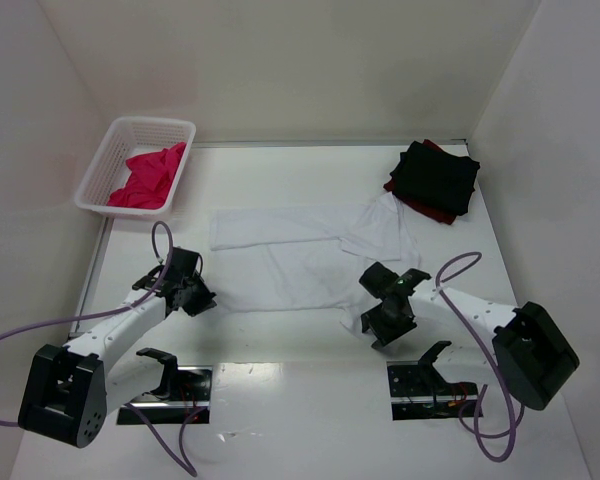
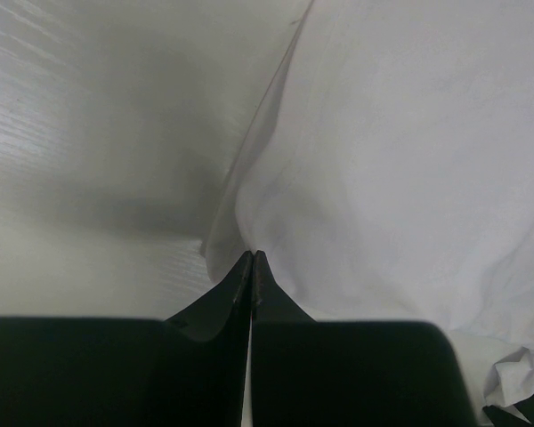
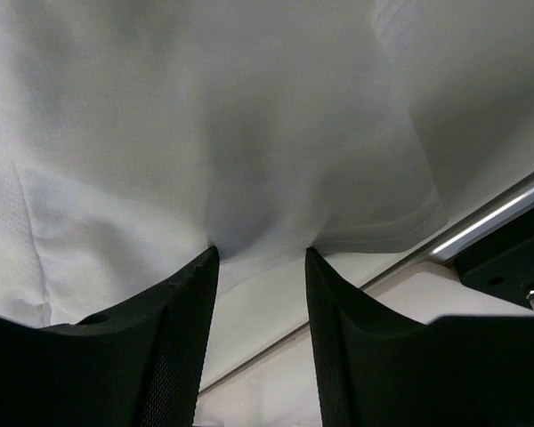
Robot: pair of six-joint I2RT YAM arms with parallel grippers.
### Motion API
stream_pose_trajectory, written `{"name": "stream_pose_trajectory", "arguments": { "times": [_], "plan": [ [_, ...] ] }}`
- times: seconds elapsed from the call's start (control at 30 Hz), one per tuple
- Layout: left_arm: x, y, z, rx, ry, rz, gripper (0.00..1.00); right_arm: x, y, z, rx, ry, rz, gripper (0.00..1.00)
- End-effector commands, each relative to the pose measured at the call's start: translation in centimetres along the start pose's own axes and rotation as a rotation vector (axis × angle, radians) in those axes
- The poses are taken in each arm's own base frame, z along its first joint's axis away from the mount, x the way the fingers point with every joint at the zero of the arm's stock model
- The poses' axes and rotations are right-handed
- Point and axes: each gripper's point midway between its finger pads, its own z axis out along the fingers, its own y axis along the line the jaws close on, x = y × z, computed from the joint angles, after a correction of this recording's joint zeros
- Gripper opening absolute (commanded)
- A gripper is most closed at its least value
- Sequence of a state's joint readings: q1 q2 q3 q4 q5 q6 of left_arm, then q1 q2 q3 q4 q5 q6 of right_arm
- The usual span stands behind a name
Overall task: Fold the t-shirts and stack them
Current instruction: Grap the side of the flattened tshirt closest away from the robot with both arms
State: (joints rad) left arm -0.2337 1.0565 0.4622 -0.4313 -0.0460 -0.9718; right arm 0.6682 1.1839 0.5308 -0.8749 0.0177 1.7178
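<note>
White tabletop [image 1: 310, 410]: my left gripper [image 2: 252, 256] clamps the eight-o'clock corner of the white cloth t-shirt [image 1: 290, 262] for folding; my right gripper [image 3: 260, 253], jaws apart, straddles its five-o'clock hem.

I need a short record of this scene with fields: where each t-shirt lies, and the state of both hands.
white t-shirt: spread out in the middle
black t-shirt: far right, on the dark red t-shirt
pink t-shirts: in the basket, far left
left hand: shut on the white t-shirt's near-left corner
right hand: open, at the white t-shirt's near edge
</note>
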Motion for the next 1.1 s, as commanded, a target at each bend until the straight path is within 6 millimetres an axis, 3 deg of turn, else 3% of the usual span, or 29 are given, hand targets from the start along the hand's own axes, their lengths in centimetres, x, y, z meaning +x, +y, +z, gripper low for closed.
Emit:
{"name": "stream_pose_trajectory", "arguments": {
  "times": [0.0, 0.1, 0.2, 0.27, 0.4, 0.5, 0.67, 0.83, 1.07],
  "plan": [
    [-0.7, -1.2, -0.6, 0.039, -0.022, 0.001, 0.0, -0.5, 0.6, 0.1, 0.048, -0.053, 0.026, 0.47],
    [-0.6, -1.0, -0.6, 0.03, -0.016, 0.001, 0.0, -0.3, 0.4, 1.1, 0.087, -0.051, 0.016, 0.4],
    [-0.6, -1.0, -0.6, 0.03, -0.016, 0.001, 0.0, -0.3, 0.4, 1.3, 0.087, -0.052, 0.025, 0.27],
    [-0.5, -1.1, -0.5, 0.036, -0.011, 0.001, 0.0, -0.4, 0.8, 0.9, 0.056, -0.053, 0.038, 0.14],
    [-0.6, -1.9, -0.5, 0.064, -0.003, 0.001, 0.0, -0.9, 1.4, 0.0, 0.005, -0.075, 0.063, 0.0],
    [-1.2, -2.5, -1.1, 0.073, -0.011, 0.021, 0.0, -1.2, 2.7, -0.8, -0.051, -0.094, 0.05, 0.0],
    [-4.7, -4.2, -3.3, 0.082, -0.136, 0.065, 0.0, -2.5, 7.7, -3.4, -0.243, -0.193, -0.034, 0.0],
    [-7.0, -6.0, -5.0, 0.118, -0.216, 0.074, 0.0, -3.6, 11.0, -5.5, -0.368, -0.243, -0.074, 0.0],
    [-8.9, -6.7, -5.7, 0.12, -0.293, 0.053, 0.0, -7.1, 14.5, -8.1, -0.504, -0.319, -0.079, 0.0]
  ]
}}
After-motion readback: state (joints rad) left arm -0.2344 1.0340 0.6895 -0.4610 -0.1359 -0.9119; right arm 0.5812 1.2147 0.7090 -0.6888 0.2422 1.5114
